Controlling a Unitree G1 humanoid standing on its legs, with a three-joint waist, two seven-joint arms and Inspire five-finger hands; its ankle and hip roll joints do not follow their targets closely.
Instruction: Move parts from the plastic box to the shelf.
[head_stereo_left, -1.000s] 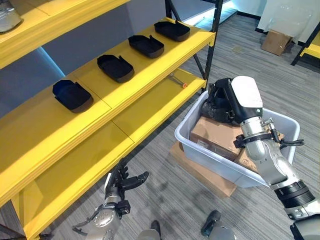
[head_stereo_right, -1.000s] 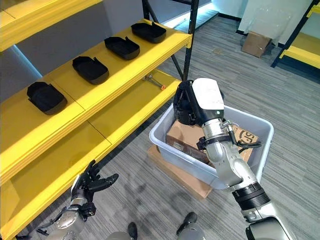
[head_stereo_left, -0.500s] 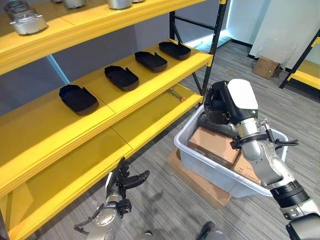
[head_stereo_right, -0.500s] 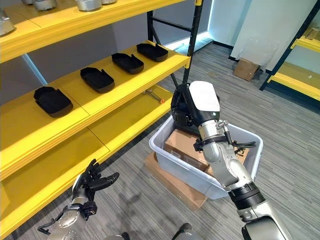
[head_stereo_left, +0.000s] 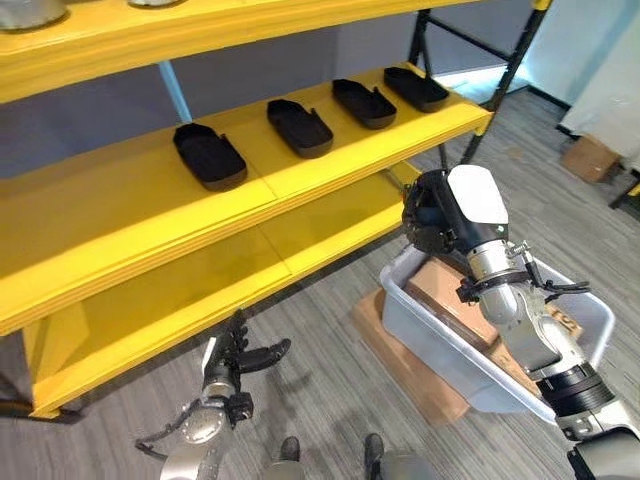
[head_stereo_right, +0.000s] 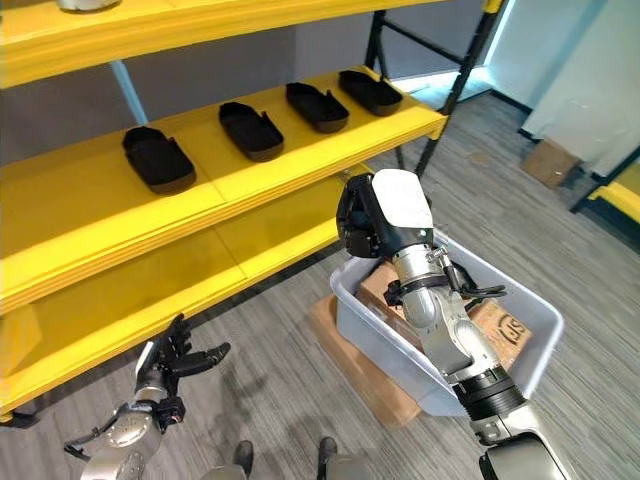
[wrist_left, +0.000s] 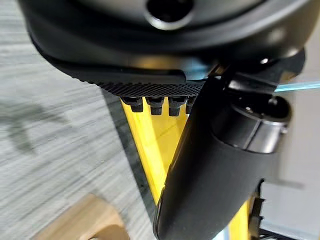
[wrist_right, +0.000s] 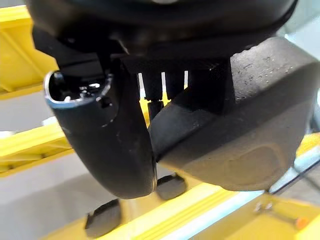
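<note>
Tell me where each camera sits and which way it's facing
Left and right eye views: on the head, looking down at the yellow shelf, the plastic box and both arms.
Left wrist view: along the left hand toward floor and shelf.
Right wrist view: along the right hand gripping a black part; shares the shelf's black trays.

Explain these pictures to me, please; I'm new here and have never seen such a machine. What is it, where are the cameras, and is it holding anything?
It is a humanoid robot seen through its own cameras. Two pictures come from its head, looking down; two sit on its wrists, close behind each hand. The right hand is raised above a grey plastic box that holds cardboard boxes; its fingers curl round a black part. The left hand hangs low over the floor, open. Four black parts lie in a row on the yellow shelf.
</note>
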